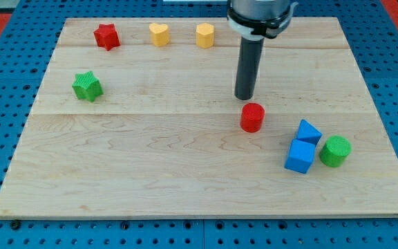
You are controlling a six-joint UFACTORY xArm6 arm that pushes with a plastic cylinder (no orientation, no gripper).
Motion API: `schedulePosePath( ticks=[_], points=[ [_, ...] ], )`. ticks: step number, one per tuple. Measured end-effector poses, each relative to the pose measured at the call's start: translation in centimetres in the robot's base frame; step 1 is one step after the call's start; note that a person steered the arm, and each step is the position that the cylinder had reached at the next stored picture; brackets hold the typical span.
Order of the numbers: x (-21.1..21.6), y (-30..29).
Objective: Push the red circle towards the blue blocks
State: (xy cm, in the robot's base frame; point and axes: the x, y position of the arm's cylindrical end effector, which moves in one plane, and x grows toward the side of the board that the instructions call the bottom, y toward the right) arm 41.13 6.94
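Observation:
The red circle [252, 117] sits right of the board's middle, below my tip [244, 97], which stands just above it toward the view's top, a small gap between them. Two blue blocks lie at the lower right: a blue triangular block [308, 131] and a blue cube [300, 155] touching it below. The red circle is to their left and slightly higher, well apart from them.
A green circle [335, 151] stands close to the blue blocks on their right. A red star [106, 36], a yellow heart [159, 33] and another yellow block [205, 34] line the top edge. A green star [87, 86] is at the left.

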Motion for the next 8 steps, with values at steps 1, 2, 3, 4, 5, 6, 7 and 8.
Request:
schedulePosePath(
  ticks=[1, 2, 3, 4, 5, 6, 7, 8],
  points=[
    [4.2, 0.1],
    [5.1, 0.4],
    [5.1, 0.6],
    [5.2, 2.4],
    [5.2, 4.5],
    [0.2, 1.5],
    [-6.8, 0.9],
    [-13.5, 1.0]
  ],
)
